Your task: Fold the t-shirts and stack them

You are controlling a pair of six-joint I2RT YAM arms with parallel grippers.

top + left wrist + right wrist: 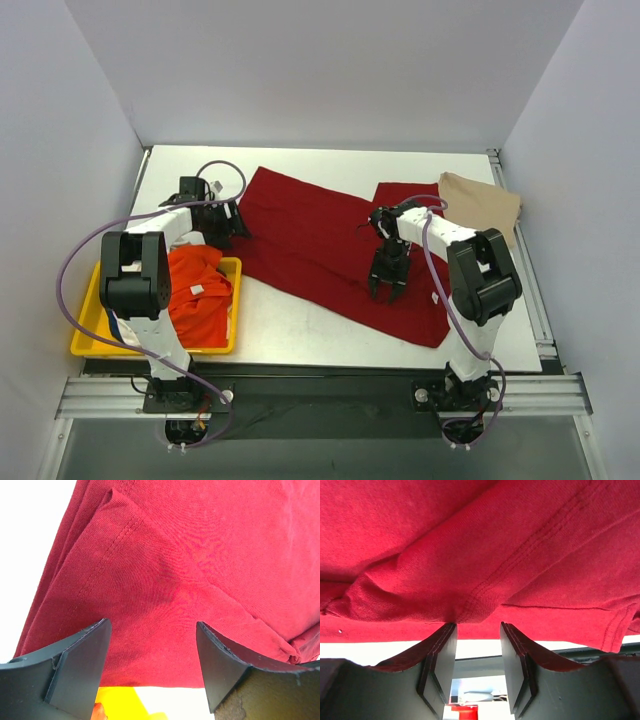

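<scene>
A large dark red t-shirt [310, 240] lies spread across the middle of the table. My left gripper [238, 222] is open at its left edge. In the left wrist view the gripper [152, 625] has wide jaws low over the red cloth [200, 545], holding nothing. My right gripper [388, 293] is open over the shirt's front right part. In the right wrist view the gripper [477, 625] has its fingertips at a fold of red cloth [445, 530], with nothing between the jaws. A tan shirt [482, 205] lies at the back right. An orange shirt [200, 300] lies in the tray.
A yellow plastic tray [85, 335] stands at the front left, beside the left arm's base; its corner shows in the left wrist view [117, 702]. White walls close in the table at the back and sides. A metal rail [320, 390] runs along the front edge.
</scene>
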